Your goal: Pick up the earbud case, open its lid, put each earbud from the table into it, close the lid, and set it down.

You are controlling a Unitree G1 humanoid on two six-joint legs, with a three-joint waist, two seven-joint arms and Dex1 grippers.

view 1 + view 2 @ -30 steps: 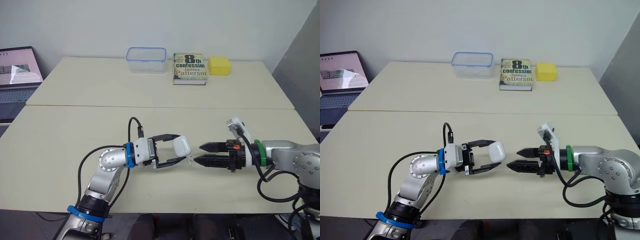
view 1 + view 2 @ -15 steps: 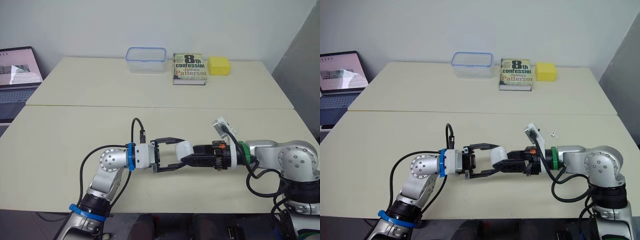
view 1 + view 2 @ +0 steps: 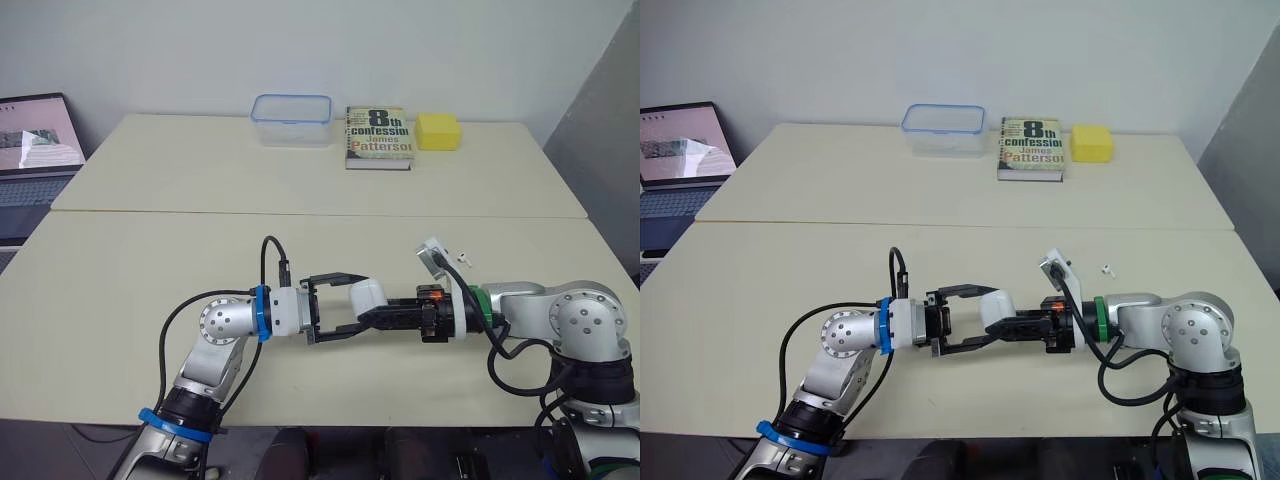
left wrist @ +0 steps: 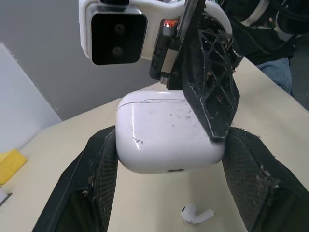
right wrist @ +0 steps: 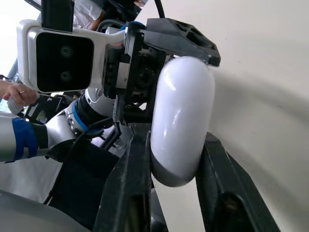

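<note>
Earbud case (image 3: 366, 296) hangs over the table, mid-front, clamped across its sides by your left gripper (image 3: 350, 304). Right gripper (image 3: 372, 313) faces it head-on, fingers (image 5: 137, 159) straddling what's prob. the lid end, both apparently touching. L wrist cam adds one earbud (image 4: 197, 214) on the table right below; head cam gives a second earbud (image 3: 461, 257) near your R forearm.

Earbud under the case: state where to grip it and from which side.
Grip the earbud across its stem, coming straight down. It lies on its side on the table, so the stem's flanks look free; the rounded head would likely slip. The case in the left end effector hangs close over it, so move that clear first.
</note>
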